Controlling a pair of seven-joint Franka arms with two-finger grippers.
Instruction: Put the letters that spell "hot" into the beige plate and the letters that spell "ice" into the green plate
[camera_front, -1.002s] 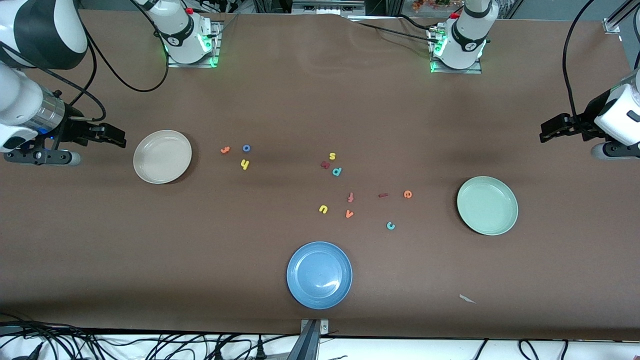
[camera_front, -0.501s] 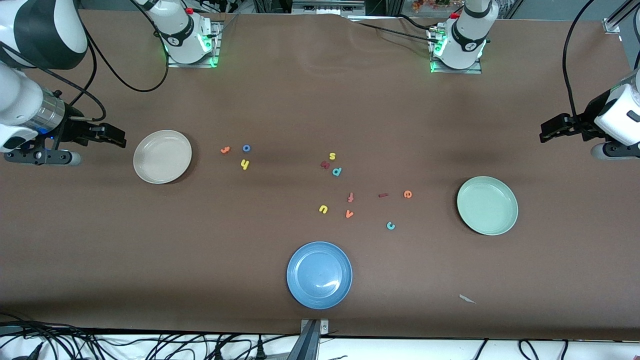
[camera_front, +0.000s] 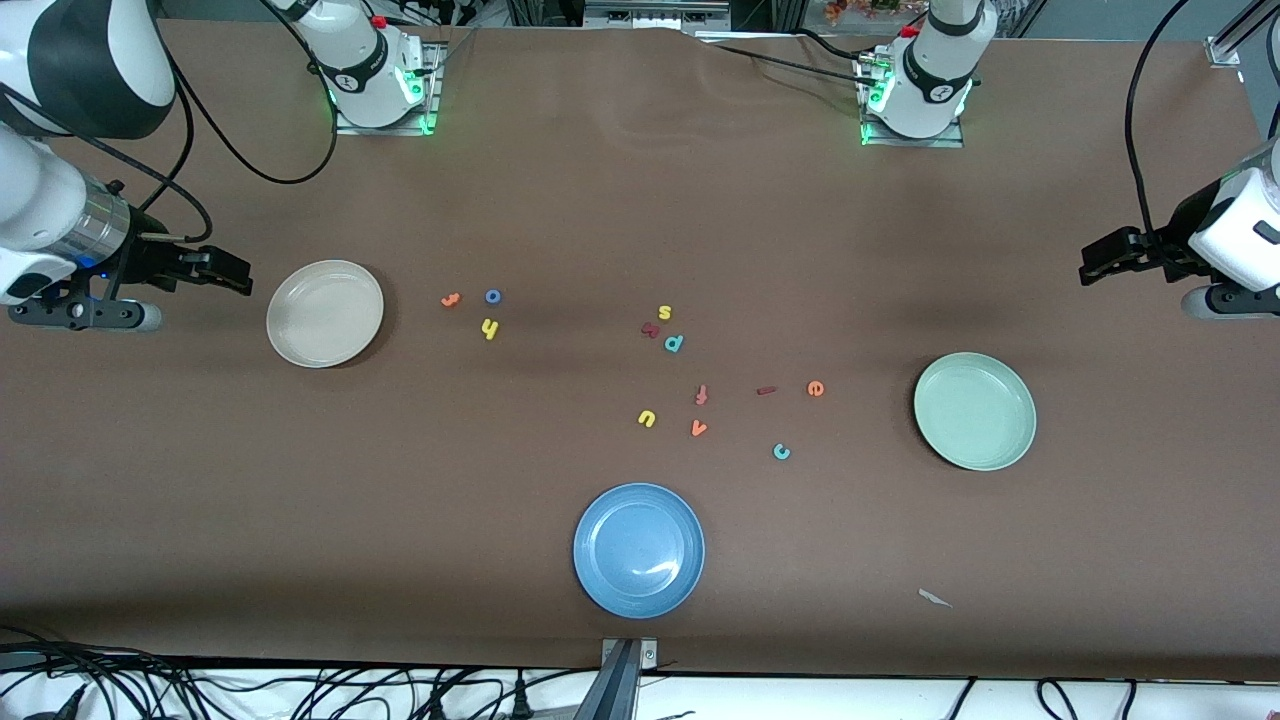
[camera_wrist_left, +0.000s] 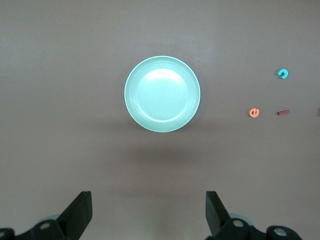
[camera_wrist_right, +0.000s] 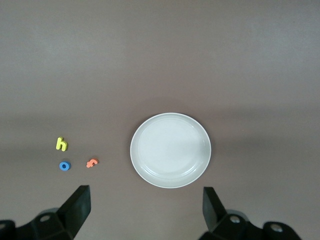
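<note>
A brown mat covers the desk (camera_front: 560, 210), and nothing has been sorted yet. The round, shallow cream-beige plate (camera_front: 325, 313) lies empty toward the right arm's end. Taking it as the landmark, the orange foam t (camera_front: 451, 299), the blue foam ring o (camera_front: 492, 296) and the yellow foam h (camera_front: 489, 329) lie in a tight cluster near it, toward the middle of the desk. Well apart from it, toward the left arm's end, sits the empty pale mint-green plate (camera_front: 975, 411), with the orange foam e (camera_front: 816, 388), dark red foam bar i (camera_front: 766, 390) and teal foam c (camera_front: 781, 452) just short of it.

The right gripper (camera_front: 215, 272) hangs with fingers spread over bare desk at the beige plate's outer side; the left gripper (camera_front: 1105, 262) waits, also spread, over the edge of the desk past the green plate.

The step in hand is probably a first reach. These letters are tiny and flat, so descend straight down, centred on one letter, and close low against the mat. Begin with the t, nearest the plate, and keep the fingers from nudging the o beside it.
</note>
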